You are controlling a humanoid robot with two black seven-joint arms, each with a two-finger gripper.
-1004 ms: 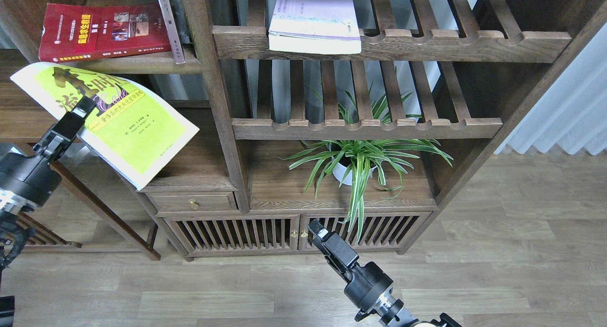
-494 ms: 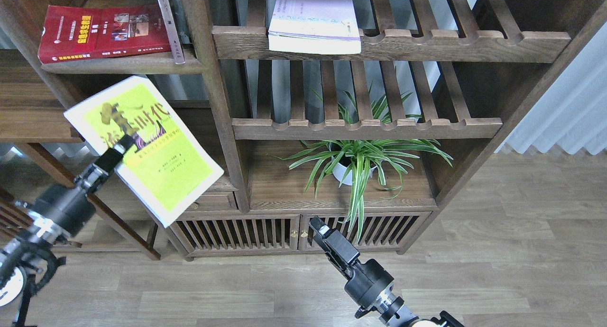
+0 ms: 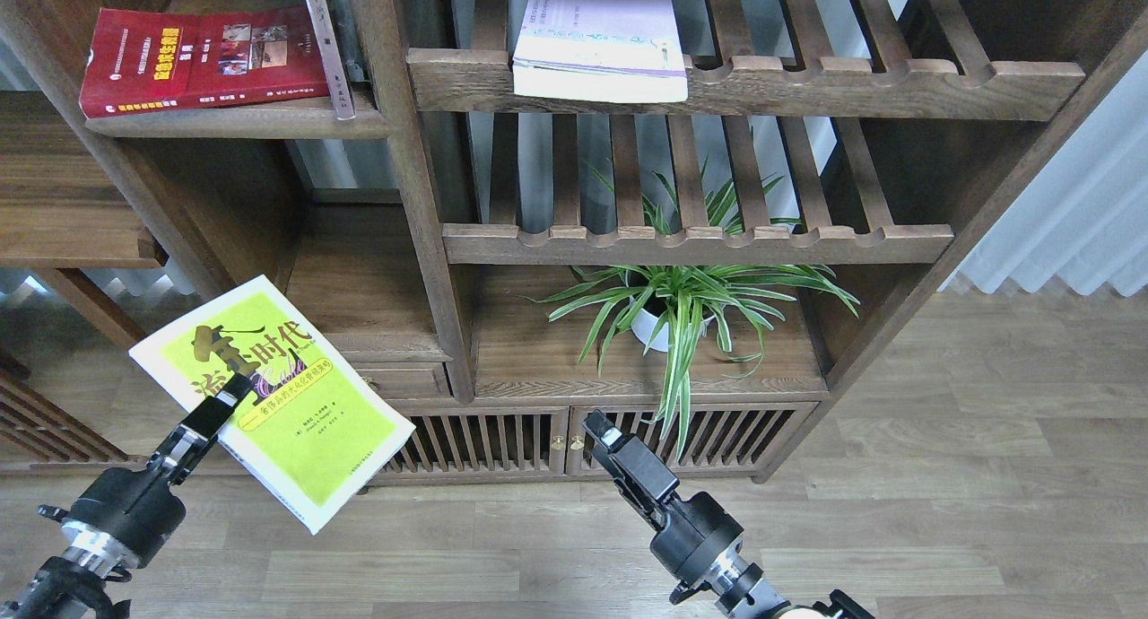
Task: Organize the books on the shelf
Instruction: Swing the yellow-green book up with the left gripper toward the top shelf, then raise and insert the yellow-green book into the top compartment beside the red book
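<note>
My left gripper (image 3: 235,389) is shut on the yellow-green book (image 3: 287,413) with a white border and holds it low at the left, in front of the cabinet's drawer. The dark red book (image 3: 202,58) lies flat on the solid plank shelf (image 3: 242,121) at the top left. The white book with lilac trim (image 3: 599,36) lies on the top slatted rack (image 3: 807,85), overhanging its front rail. My right gripper (image 3: 599,432) hangs empty in front of the lower cabinet doors; its fingers cannot be told apart.
A thin grey-spined book (image 3: 327,45) leans beside the red book. A potted spider plant (image 3: 682,305) stands in the lower middle bay. A second slatted rack (image 3: 700,242) sits above it. A side table (image 3: 63,233) is at the left. Wooden floor lies below.
My left arm has swung down and toward me, carrying the yellow-green book from beside the upper left shelf to low in front of the drawer. The right arm has barely moved.
</note>
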